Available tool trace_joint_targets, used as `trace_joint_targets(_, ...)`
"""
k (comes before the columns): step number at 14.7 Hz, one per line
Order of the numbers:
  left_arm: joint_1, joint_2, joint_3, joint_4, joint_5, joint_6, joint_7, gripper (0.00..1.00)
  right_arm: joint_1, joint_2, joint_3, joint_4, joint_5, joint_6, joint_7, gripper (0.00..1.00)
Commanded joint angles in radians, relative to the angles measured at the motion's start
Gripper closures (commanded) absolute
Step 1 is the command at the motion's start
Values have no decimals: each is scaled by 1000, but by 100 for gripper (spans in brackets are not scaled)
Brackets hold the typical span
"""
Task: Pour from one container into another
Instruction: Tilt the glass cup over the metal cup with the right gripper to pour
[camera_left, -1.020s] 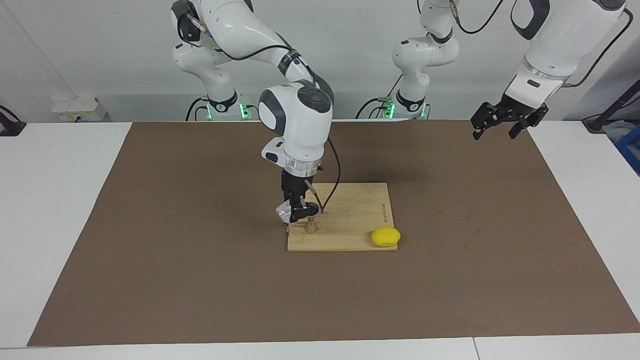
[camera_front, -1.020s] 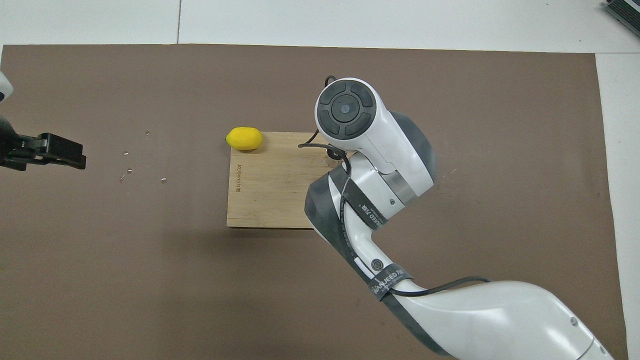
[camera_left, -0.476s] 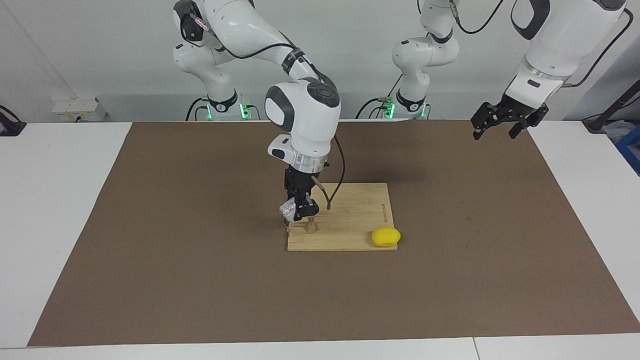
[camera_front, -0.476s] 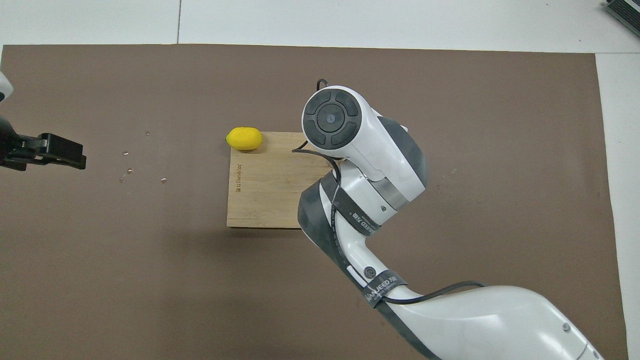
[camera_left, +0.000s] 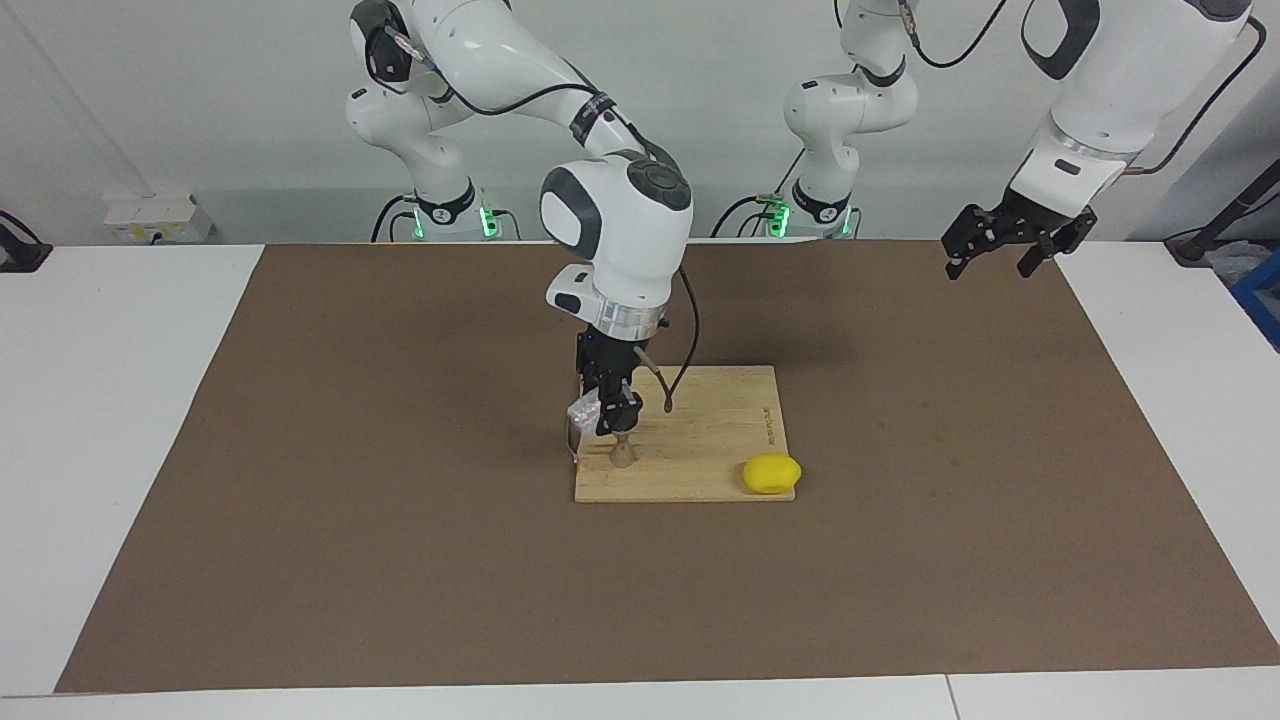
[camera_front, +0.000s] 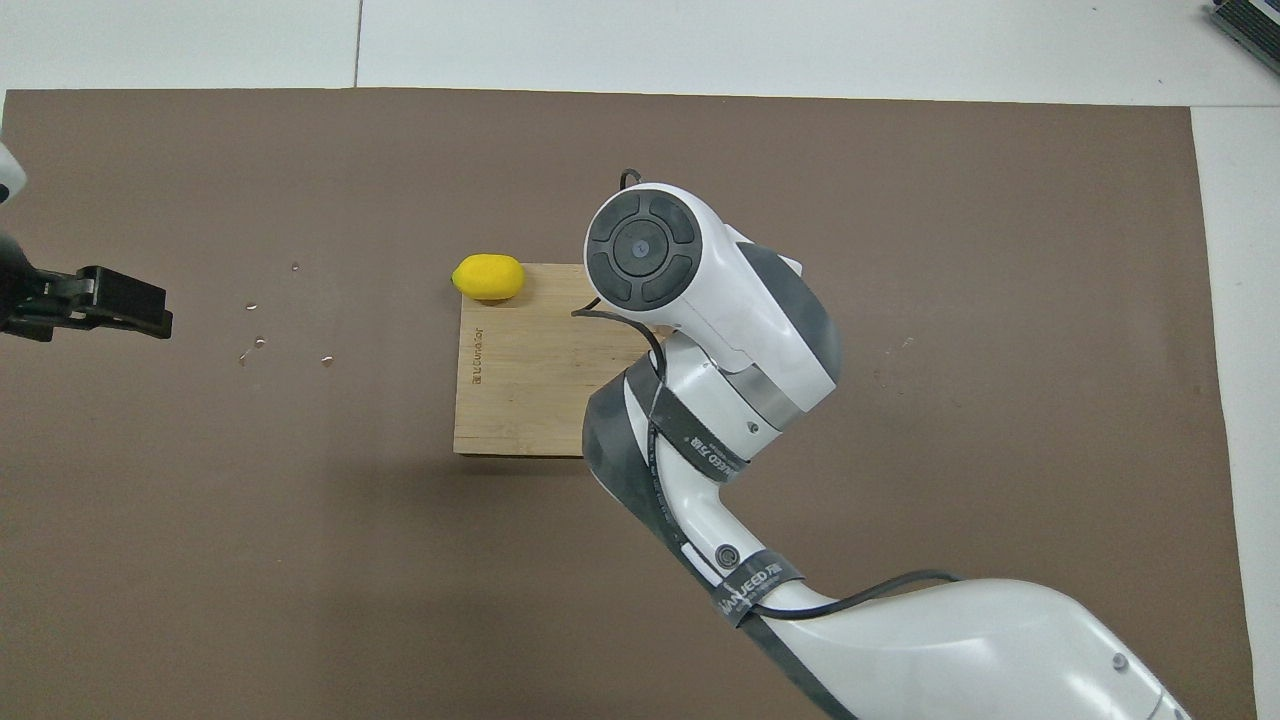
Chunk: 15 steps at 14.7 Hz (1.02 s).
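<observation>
- The table (camera_left: 150, 400) carried a brown mat (camera_left: 400, 560) and a wooden board (camera_left: 715, 420), with a lemon (camera_left: 771, 473) at the board's corner toward the left arm's end.
- The right claw (camera_left: 603, 418), clamped on the clear cup (camera_left: 582, 413), hung tilted over the steel jigger (camera_left: 622, 452), which stood on the board.
- Risk, as I judge it: the jigger's mouth is narrow, so a slightly offset cup would spill onto the board, or a low claw could tip it.
- The left claw (camera_left: 1003, 250) waited, fingers apart, over the mat's edge.

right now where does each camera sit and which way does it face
Facing view: high across the table, looking at the robots; both arms show, the left cut off at the top, right gripper tilting the small clear cup over the shiny steel jigger, left gripper waiting.
Overhead view: high above the robots' end, looking steeply down; right arm, left gripper.
Shared: bamboo cutting board, yellow lemon.
</observation>
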Motion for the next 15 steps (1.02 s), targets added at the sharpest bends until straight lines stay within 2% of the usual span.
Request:
trace_joint_targets(1,10,-19,-6,-20,7,3,12,0,-1,2,4,19,-29,-27,-13,100)
trace_joint_targets(10,10,-19,-6,-20,7,3,12,0,-16,0,2,21,2,-29,-15,100)
trace_joint_targets(15,10,-19,-6,-20,7,3,12,0,-41,-1,2,21,78,-26,-16,100)
